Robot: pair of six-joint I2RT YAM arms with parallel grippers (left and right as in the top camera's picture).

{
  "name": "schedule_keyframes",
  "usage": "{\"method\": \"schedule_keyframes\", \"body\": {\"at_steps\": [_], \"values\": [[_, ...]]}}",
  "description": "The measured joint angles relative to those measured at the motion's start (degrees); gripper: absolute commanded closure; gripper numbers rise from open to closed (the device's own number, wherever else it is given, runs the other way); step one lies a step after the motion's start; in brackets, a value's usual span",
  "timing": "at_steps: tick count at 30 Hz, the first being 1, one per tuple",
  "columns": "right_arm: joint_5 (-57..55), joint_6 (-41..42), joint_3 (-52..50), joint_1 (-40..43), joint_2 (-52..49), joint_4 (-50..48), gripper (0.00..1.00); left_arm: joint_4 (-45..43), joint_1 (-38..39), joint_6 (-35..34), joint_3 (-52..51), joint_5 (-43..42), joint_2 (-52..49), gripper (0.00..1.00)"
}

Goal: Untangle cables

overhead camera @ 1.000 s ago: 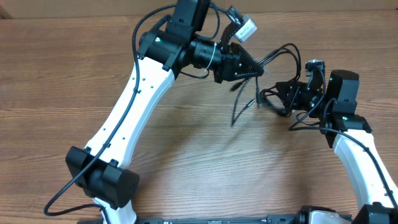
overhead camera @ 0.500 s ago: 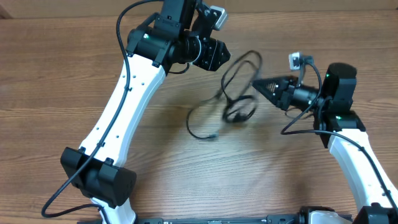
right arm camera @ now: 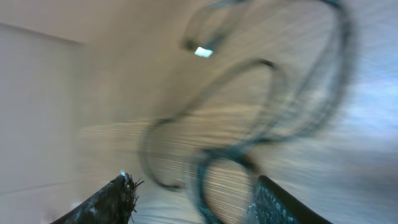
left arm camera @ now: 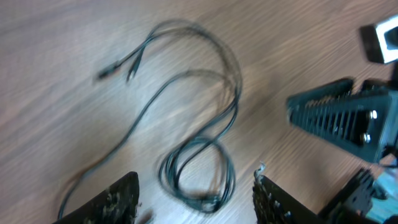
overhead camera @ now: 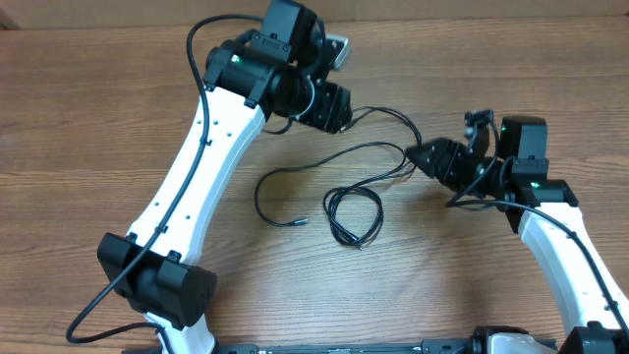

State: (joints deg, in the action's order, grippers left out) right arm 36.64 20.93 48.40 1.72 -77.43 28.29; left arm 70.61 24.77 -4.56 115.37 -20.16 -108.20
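Observation:
The cables (overhead camera: 354,214) are thin black cords lying loose on the wooden table between the arms. One part forms a small coil, and a long strand (overhead camera: 324,162) curves up from the left toward the right gripper. The left gripper (overhead camera: 334,108) hangs above the cords' far side, open and holding nothing. Its wrist view shows the coil (left arm camera: 198,177) on the table between the open left gripper's (left arm camera: 196,202) fingers. The right gripper (overhead camera: 414,155) points left at the strand's end, open. In its blurred wrist view, cable loops (right arm camera: 249,143) lie beyond the open right gripper (right arm camera: 193,199).
Thicker black wires (overhead camera: 206,49) run along the robot arms. The white left arm (overhead camera: 201,162) slants across the table's left half. The right arm's black gripper (left arm camera: 345,121) shows at the right of the left wrist view.
Both grippers were shut on the cables and held them above the table. They have opened and drawn apart, and the cables have dropped onto the table and spread out.

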Motion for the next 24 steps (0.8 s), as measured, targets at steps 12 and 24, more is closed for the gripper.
{"method": "schedule_keyframes", "body": {"at_steps": [12,24], "values": [[-6.93,-8.13,0.02,0.00,0.00,17.40,0.35,-3.08,0.57,0.17,-16.17,3.13,-0.07,0.27],[-11.87,-8.96,0.00,-7.58,0.00,18.73,0.42,-22.95,9.79,8.55,-32.20,5.95,-0.24,0.28]]}}
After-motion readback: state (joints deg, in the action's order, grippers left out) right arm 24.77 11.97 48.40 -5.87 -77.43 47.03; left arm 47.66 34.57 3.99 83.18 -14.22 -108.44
